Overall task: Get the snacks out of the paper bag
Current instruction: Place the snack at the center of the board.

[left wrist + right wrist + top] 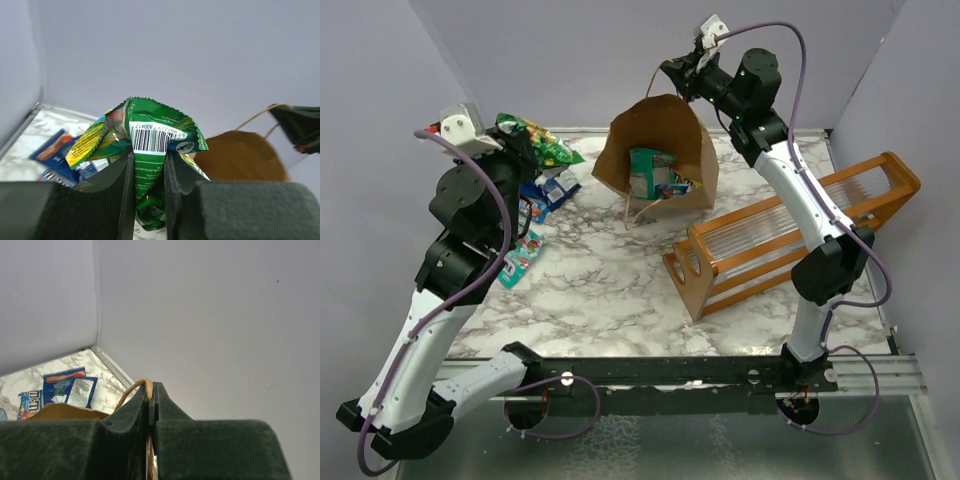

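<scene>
A white marbled counter (610,290) sits between plain lavender walls (570,60). Nearest on it, at left centre of the overhead frame, a teal packet (520,258) lies flat beside the left arm. Right of centre, an orange wooden rack (790,235) with clear slats stands slantwise, close beside the right arm. Further back at left, blue-and-white packets (552,188) lie in a loose cluster. Just beyond them, in the upper left, the left pincer (517,150) hangs clear of the counter, its jaws narrowly parted and clamped on a crumpled green packet (545,145). The left wrist view shows the packet's barcode side bulging above the two fingers (129,175). At top centre the paper bag (670,125) stands tilted with its mouth toward the camera, and more snacks (655,178), teal and blue, show inside. The right pincer (682,80), fully closed, pinches the bag's twisted handle (134,387) above the rim.
</scene>
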You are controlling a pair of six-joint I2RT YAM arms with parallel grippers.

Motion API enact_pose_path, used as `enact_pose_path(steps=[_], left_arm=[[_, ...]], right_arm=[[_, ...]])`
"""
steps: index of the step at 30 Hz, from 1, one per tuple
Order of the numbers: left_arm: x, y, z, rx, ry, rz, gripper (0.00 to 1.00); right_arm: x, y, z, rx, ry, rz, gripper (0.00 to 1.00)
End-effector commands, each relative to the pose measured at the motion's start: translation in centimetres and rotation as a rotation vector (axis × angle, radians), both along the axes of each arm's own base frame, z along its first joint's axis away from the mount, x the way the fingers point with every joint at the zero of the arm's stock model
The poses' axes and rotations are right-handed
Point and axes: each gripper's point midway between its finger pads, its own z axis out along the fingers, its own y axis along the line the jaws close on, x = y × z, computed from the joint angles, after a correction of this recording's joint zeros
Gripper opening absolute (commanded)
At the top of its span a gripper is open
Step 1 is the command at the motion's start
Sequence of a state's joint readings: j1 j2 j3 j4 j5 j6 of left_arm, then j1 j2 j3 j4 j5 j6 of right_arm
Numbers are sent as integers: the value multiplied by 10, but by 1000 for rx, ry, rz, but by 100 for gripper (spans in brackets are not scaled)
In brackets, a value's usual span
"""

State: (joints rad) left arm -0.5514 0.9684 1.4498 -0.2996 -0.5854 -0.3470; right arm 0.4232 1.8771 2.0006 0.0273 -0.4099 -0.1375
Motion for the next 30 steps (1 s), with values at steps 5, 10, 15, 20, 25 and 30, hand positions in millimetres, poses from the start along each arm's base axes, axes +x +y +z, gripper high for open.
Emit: enact_pose_path(steps=[5, 10, 15, 20, 25, 30], left_arm=[[5, 29, -89, 92, 210, 187, 0], [11, 32, -139, 105, 312, 200, 0], [18, 42, -178, 92, 413, 212, 0], [28, 58, -221, 18, 517, 200, 0], [46, 78, -262, -112, 626, 170, 0], [73, 104, -298, -210, 706, 177, 0]], right_arm=[[-26, 7, 25, 42, -39, 119, 2], [-51, 21, -30, 70, 119, 243, 2], [-78, 40, -58, 75, 211, 306, 2], [-98, 50, -54, 119, 252, 381, 2], [-107, 58, -36, 158, 239, 431, 2], [-109, 63, -13, 188, 207, 462, 2]])
